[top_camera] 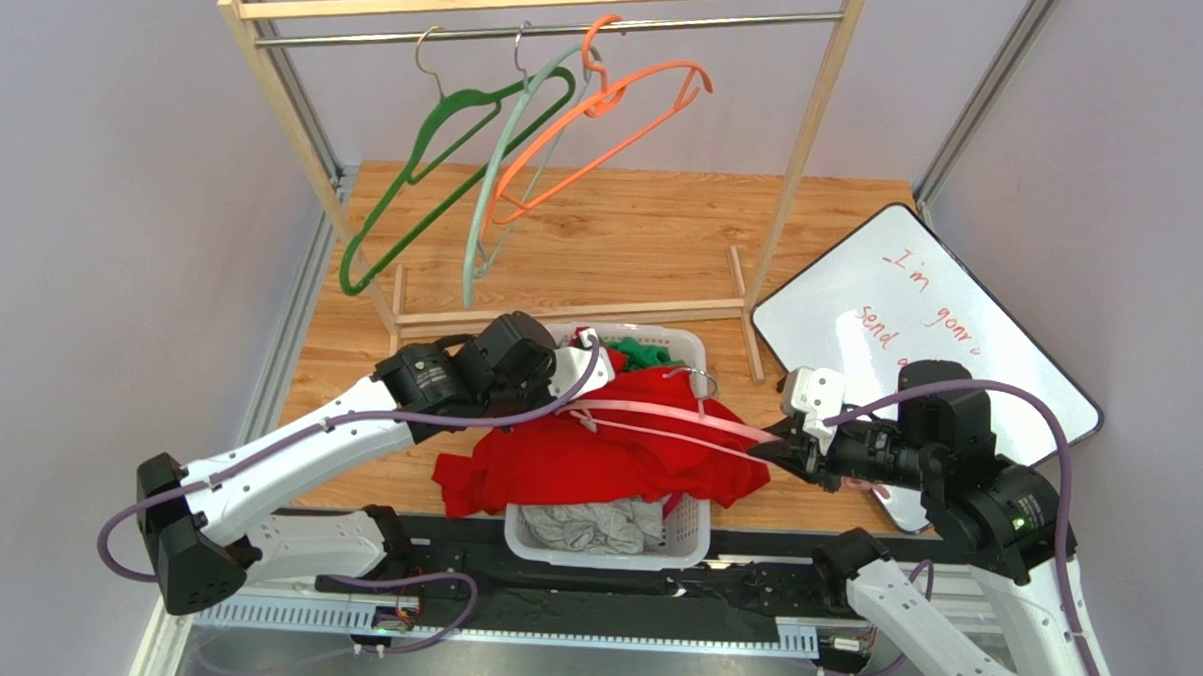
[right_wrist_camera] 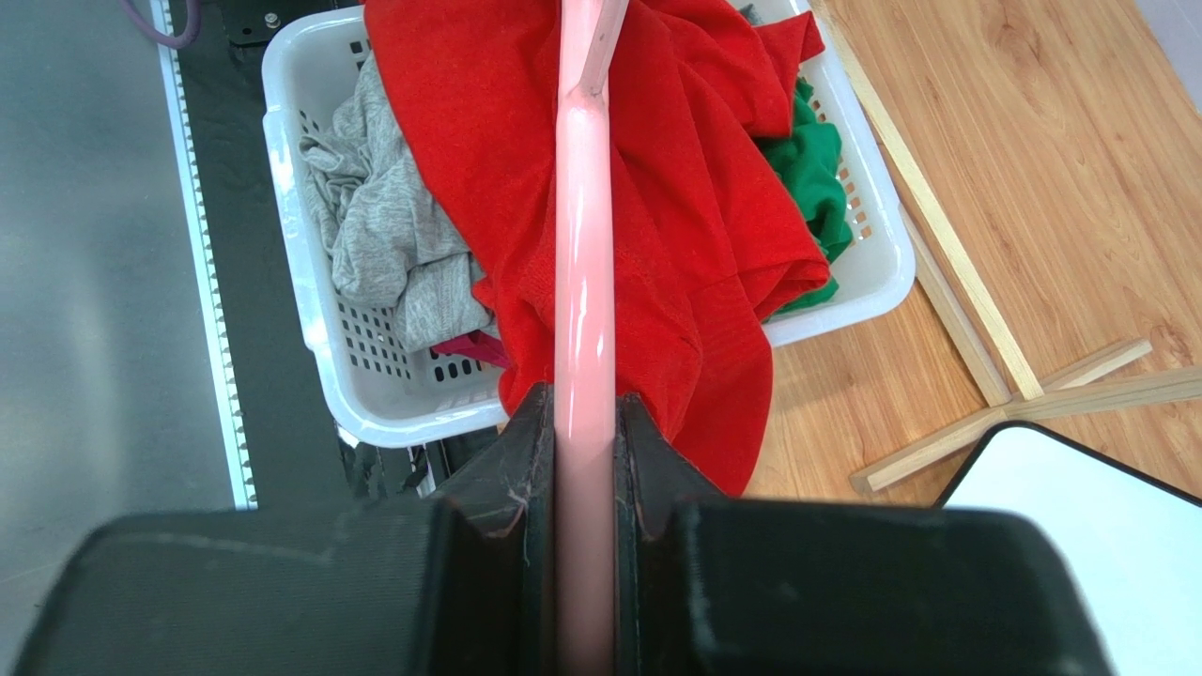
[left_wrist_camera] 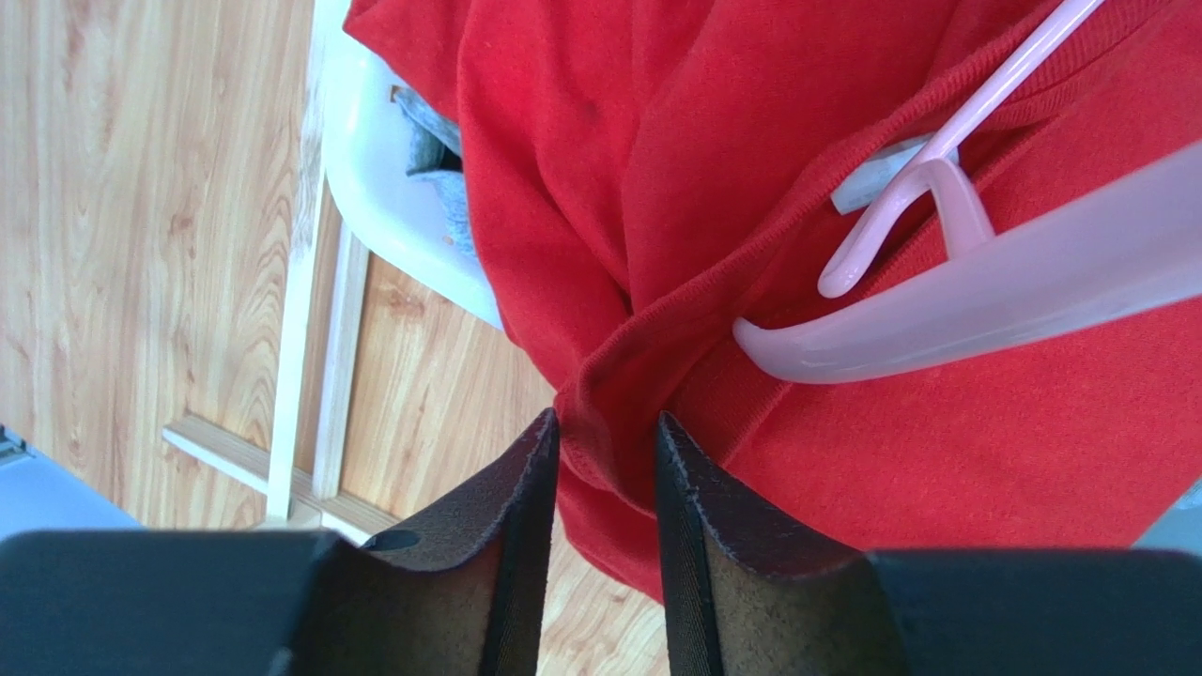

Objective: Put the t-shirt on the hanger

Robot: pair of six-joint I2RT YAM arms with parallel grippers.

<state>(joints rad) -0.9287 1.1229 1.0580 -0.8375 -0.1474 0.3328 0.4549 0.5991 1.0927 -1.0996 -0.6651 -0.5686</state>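
The red t-shirt point(top_camera: 618, 462) is draped over the white basket point(top_camera: 688, 542). The pale pink hanger point(top_camera: 665, 413) lies across it, reaching from right to left, with its metal hook at the far side. My right gripper point(top_camera: 778, 442) is shut on one end of the hanger point(right_wrist_camera: 581, 282), and the shirt point(right_wrist_camera: 677, 183) hangs beyond it. My left gripper point(top_camera: 588, 380) is at the shirt's left part. In the left wrist view its jaws point(left_wrist_camera: 607, 437) are partly open around a bunched fold of the shirt's ribbed edge point(left_wrist_camera: 706, 169), close below the hanger's tip point(left_wrist_camera: 1016, 275).
The basket point(right_wrist_camera: 325, 352) also holds a grey garment point(right_wrist_camera: 381, 226) and a green one point(right_wrist_camera: 811, 169). A wooden rack point(top_camera: 810, 135) at the back carries green, mint and orange hangers. A whiteboard point(top_camera: 924, 320) lies at the right.
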